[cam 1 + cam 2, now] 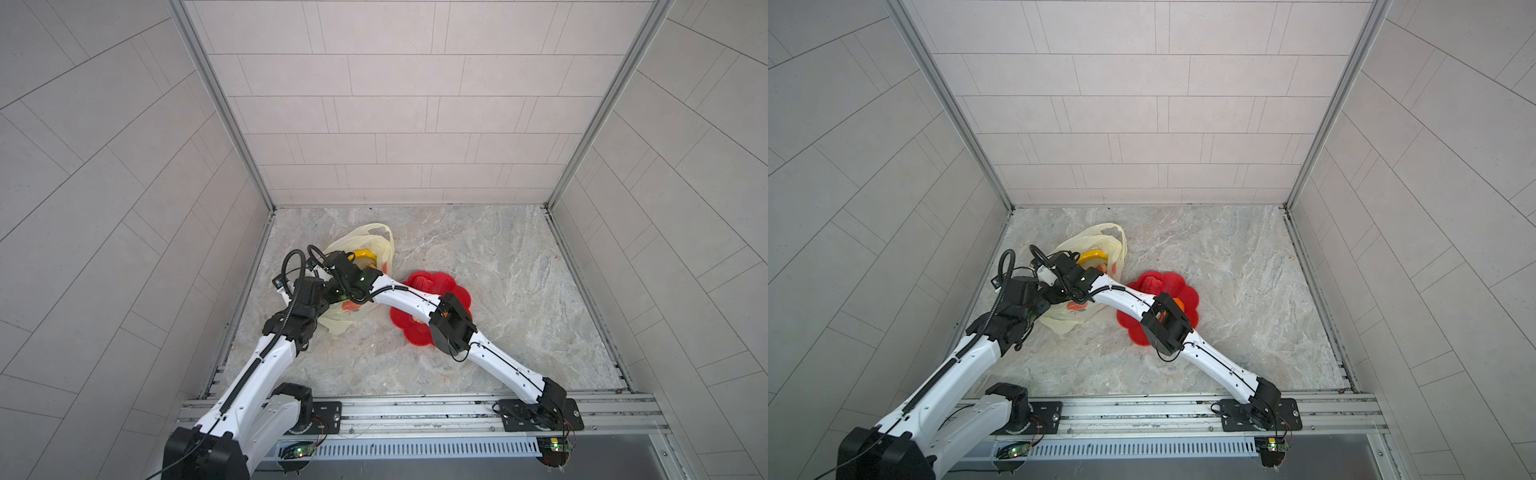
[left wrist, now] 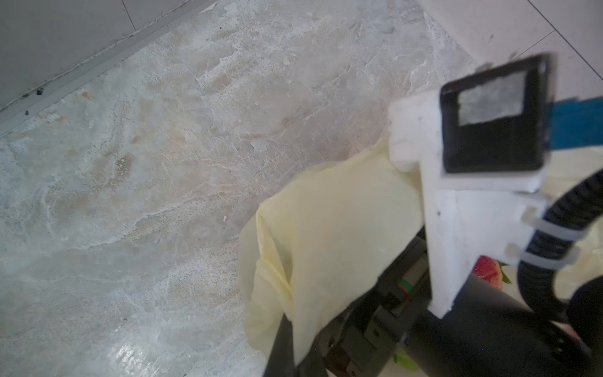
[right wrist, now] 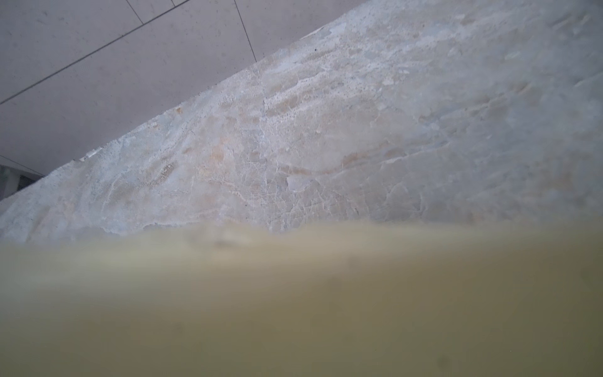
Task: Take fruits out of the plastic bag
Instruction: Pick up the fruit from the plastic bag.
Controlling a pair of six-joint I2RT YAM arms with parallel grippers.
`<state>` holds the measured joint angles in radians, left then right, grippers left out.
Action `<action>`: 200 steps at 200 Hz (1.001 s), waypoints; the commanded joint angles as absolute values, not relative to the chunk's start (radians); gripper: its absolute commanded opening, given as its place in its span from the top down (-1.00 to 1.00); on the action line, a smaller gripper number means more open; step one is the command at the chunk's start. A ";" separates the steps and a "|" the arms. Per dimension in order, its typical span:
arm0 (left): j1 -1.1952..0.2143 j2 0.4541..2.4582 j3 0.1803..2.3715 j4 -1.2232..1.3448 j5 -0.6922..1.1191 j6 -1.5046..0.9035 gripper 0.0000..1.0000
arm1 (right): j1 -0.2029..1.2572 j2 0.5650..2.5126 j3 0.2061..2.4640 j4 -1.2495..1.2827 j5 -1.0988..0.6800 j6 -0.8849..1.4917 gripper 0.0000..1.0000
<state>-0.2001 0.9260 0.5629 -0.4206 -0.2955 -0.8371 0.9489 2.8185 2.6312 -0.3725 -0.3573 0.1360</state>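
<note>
Two arms meet over the plastic bag (image 1: 365, 239), which lies crumpled on the left part of the marble table (image 1: 498, 266). The left gripper (image 2: 290, 352) is closed, with the bag's pale-yellow film pinched between its jaws. Just right of it the right gripper (image 1: 337, 262) reaches into the bag's open mouth beside the yellow banana (image 1: 365, 253), its fingers buried in film, so I cannot tell whether they are apart. Further right, touching the bag's edge, the red flower-shaped dish (image 1: 1133, 328) holds a red fruit (image 1: 1152, 284) and an orange (image 1: 1178, 304).
</note>
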 commanded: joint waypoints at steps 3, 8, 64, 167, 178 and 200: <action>-0.207 0.926 0.551 -0.441 -0.348 -0.831 1.00 | 0.952 2.812 2.653 -0.407 -0.327 0.117 -0.40; -0.207 0.926 0.549 -0.448 -0.359 -0.834 1.00 | 0.950 2.804 2.652 -0.414 -0.322 0.116 -0.36; -0.206 0.923 0.539 -0.463 -0.406 -0.855 1.00 | 0.938 2.712 2.647 -0.547 -0.275 0.123 -0.20; -0.205 0.934 0.532 -0.460 -0.431 -0.861 1.00 | 0.919 2.473 2.310 -0.447 -0.267 0.167 -0.09; -0.204 0.936 0.531 -0.455 -0.430 -0.858 1.00 | 0.916 2.440 2.268 -0.433 -0.266 0.169 -0.09; -0.205 0.941 0.528 -0.440 -0.416 -0.847 0.99 | 0.911 2.359 2.151 -0.388 -0.265 0.182 -0.09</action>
